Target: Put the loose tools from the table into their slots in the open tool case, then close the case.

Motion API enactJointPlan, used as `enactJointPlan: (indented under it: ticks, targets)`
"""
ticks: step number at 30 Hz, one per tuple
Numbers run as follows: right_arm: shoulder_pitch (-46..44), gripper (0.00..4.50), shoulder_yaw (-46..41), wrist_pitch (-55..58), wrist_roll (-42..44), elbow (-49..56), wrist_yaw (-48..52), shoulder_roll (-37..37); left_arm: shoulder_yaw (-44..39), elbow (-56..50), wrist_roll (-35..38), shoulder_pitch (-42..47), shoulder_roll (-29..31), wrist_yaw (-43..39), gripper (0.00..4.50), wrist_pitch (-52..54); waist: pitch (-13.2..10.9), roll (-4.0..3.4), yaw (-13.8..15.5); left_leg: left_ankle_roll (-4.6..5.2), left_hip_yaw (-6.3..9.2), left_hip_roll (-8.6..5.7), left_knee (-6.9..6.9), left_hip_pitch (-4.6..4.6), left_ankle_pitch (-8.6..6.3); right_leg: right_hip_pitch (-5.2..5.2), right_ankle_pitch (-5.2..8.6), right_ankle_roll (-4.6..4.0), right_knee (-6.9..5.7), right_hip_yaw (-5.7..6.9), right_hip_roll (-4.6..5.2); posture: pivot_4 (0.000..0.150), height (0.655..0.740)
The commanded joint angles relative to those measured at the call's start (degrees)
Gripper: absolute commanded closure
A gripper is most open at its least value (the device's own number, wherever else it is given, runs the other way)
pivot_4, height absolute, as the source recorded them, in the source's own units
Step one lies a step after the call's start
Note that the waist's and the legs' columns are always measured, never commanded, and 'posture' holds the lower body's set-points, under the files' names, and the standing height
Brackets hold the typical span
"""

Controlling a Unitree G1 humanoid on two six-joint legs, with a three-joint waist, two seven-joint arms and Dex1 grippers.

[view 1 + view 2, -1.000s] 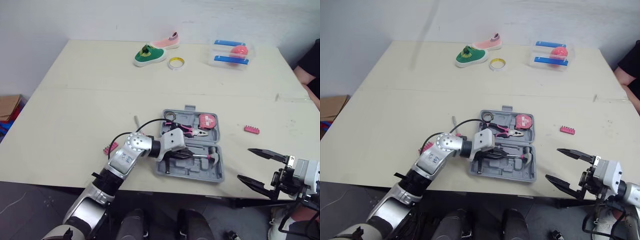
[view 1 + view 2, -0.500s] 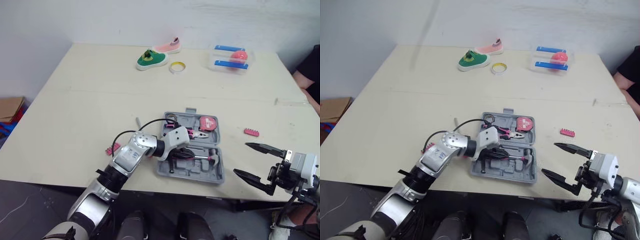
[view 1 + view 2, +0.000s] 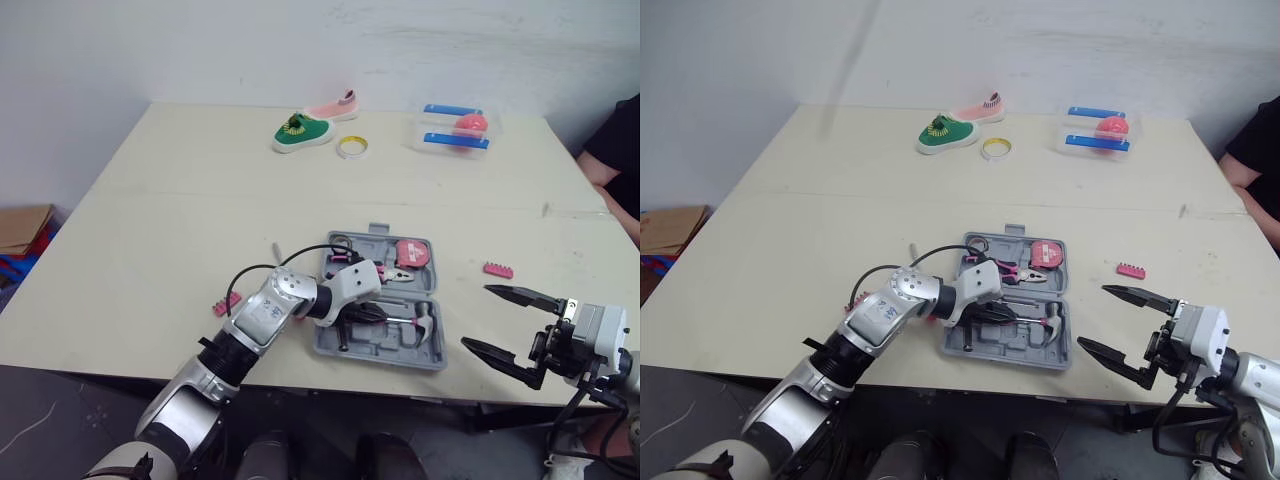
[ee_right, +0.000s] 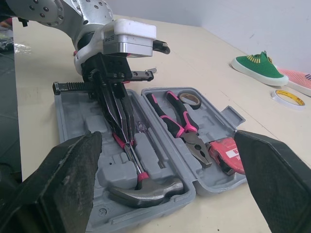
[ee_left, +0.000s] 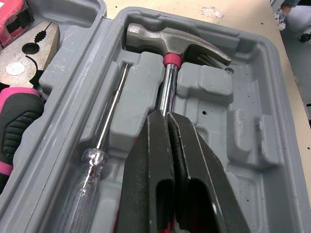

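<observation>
While I look down from the head camera, one pale beige surface (image 3: 150,220) spans the scene, its far edge against a white wall (image 3: 300,40). A cardboard box (image 3: 22,225) sits on the floor past its left edge, and a person's black sleeve (image 3: 612,140) shows past its right edge.

I count one grey tool case (image 3: 390,345), open flat near the front edge, a little right of the middle. It holds one hammer (image 5: 177,41), one screwdriver (image 5: 109,116), one pair of pliers (image 5: 29,48), one pink tape measure (image 3: 414,254) and one black roll (image 4: 189,98).

Three pink pieces lie loose: a bit holder (image 3: 499,269) right of the case and a small strip (image 3: 226,303) and a pink-handled tool left of it.

Along the far edge I count two shoes, a green shoe (image 3: 301,132) and a pink shoe (image 3: 333,107), one yellow tape ring (image 3: 351,147) and one clear box (image 3: 455,128) with blue clips.

My left fingers (image 5: 150,165) are pressed together inside the case, tips on the hammer's chrome shaft. My right fingers (image 3: 520,296) are spread wide, hovering at the front edge towards the front right corner, holding nothing.
</observation>
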State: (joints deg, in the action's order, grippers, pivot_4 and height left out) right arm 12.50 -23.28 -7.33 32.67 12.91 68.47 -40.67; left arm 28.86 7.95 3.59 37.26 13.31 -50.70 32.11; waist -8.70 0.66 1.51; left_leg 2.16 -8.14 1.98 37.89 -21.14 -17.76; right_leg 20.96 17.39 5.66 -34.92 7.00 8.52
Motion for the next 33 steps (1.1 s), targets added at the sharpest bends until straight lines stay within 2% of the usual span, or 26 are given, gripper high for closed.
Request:
enactJointPlan:
  ticks: [1, 3, 7, 12, 16, 19, 22, 25, 26, 27, 30, 31, 33]
  targets:
    - [-0.01, 0.00, -1.23, -0.84, 0.32, 0.52, 0.16, -0.60, -0.93, 5.86, -0.24, -4.05, -0.43, 0.55, 4.45, -5.07, 0.02, -0.12, 0.01, 0.01, 0.00, 0.00, -0.01, -0.02, 0.00, 0.00, 0.00, 0.00, 0.04, 0.00, 0.01, 0.150, 0.7400]
    - [0.35, 0.00, -1.95, -1.63, 0.45, -0.67, 0.97, -0.65, -5.13, 2.24, 3.20, -4.18, -0.76, -1.57, 4.45, -11.26, -0.08, -0.29, 0.00, 0.01, -0.01, 0.00, -0.03, -0.06, -0.01, 0.05, 0.00, 0.00, 0.09, 0.00, 0.02, 0.150, 0.7400]
    - [0.64, 0.00, -3.17, -3.17, 0.85, -3.18, 2.57, -0.84, -11.57, -3.81, 10.03, -4.02, -1.03, -4.95, 4.45, -14.68, -0.87, -0.37, -0.02, 0.09, -0.06, 0.00, -0.07, -0.54, 0.10, 0.61, -0.02, 0.00, 0.00, 0.00, 0.00, 0.150, 0.7400]
    - [0.78, 0.00, -4.45, -4.39, 0.89, -5.88, 4.46, -1.50, -17.21, -10.16, 13.47, -4.33, 3.64, -9.38, 4.45, -22.47, -1.16, -0.44, -0.17, 0.00, -0.11, -0.06, -0.02, -1.04, 0.37, 1.01, -0.02, 0.02, 0.02, 0.13, -0.06, 0.150, 0.7400]
    - [0.35, 0.00, -5.24, -3.96, 1.04, -6.49, 4.44, -2.84, -21.40, -13.60, 16.50, -5.65, 6.95, -10.13, 4.45, -23.16, -1.25, -0.44, -0.15, 0.08, -0.16, -0.11, 0.05, -1.04, 0.39, 0.99, -0.02, 0.08, 0.03, 0.39, -0.08, 0.150, 0.7400]
    - [-0.87, 0.00, -6.79, -3.81, 0.98, -8.97, 4.82, -4.76, -27.24, -15.57, 18.06, -8.39, 12.63, -10.45, 4.45, -23.35, -1.43, -0.43, -0.25, 0.21, -0.16, -0.18, 0.07, -1.04, 0.34, 0.96, -0.12, 0.27, 0.04, 0.46, -0.02, 0.150, 0.7400]
    - [-1.89, 0.00, -8.10, -4.09, 0.84, -12.30, 5.62, -6.36, -35.64, -15.55, 22.13, -10.83, 17.16, -7.61, 3.70, -20.52, -1.60, -0.38, -0.38, 0.36, -0.17, -0.15, 0.09, -1.04, 0.29, 0.98, -0.18, 0.32, 0.03, 0.37, 0.00, 0.150, 0.7400]
    - [-2.60, 0.00, -9.38, -4.41, 0.66, -15.47, 5.85, -7.07, -41.14, -15.46, 22.10, -15.30, 22.00, -6.91, 2.36, -20.48, -1.61, -0.39, -0.33, 0.35, -0.08, -0.09, 0.07, -1.05, 0.28, 0.98, -0.17, 0.27, 0.02, 0.16, -0.01, 0.150, 0.7400]
    - [-2.84, 0.00, -9.76, -4.61, 0.49, -16.57, 5.94, -7.27, -42.79, -15.44, 22.05, -17.04, 23.32, -6.68, 2.12, -20.47, -1.60, -0.39, -0.34, 0.30, -0.08, -0.09, 0.05, -1.04, 0.29, 0.99, -0.16, 0.26, 0.02, 0.15, -0.01, 0.150, 0.7400]
    - [-3.02, 0.00, -9.97, -4.78, 0.37, -17.30, 6.05, -7.39, -43.78, -15.43, 22.11, -18.13, 24.09, -6.40, 1.58, -20.54, -1.62, -0.43, -0.33, 0.21, -0.08, -0.09, 0.04, -1.04, 0.31, 0.99, -0.15, 0.24, 0.04, 0.15, -0.01, 0.150, 0.7400]
    - [-3.25, 0.00, -11.59, -7.49, -0.84, -22.20, 6.97, -8.00, -56.45, -8.67, 20.07, -27.99, 28.81, -3.83, 0.24, -24.27, -1.63, -0.43, -0.75, 0.14, -0.15, -0.11, 0.02, -1.06, 0.26, 1.02, -0.14, 0.23, 0.11, 0.09, -0.01, 0.150, 0.7400]
    - [-3.35, 0.00, -12.07, -9.14, -1.38, -24.07, 7.09, -7.77, -59.92, -7.03, 19.40, -31.11, 30.31, -3.30, 0.07, -25.47, -1.65, -0.40, -1.03, 0.10, -0.23, -0.10, -0.03, -1.06, 0.19, 1.08, -0.12, 0.22, 0.14, 0.01, -0.02, 0.150, 0.7400]
    - [-3.35, 0.00, -12.58, -11.71, -2.03, -26.67, 7.16, -7.42, -63.33, -5.18, 18.95, -34.63, 32.20, -2.85, 0.07, -27.66, -1.76, -0.21, -1.55, 0.07, -0.24, -0.08, -0.22, -1.08, 0.19, 1.18, -0.04, 0.15, 0.19, 0.05, -0.03, 0.150, 0.7400]
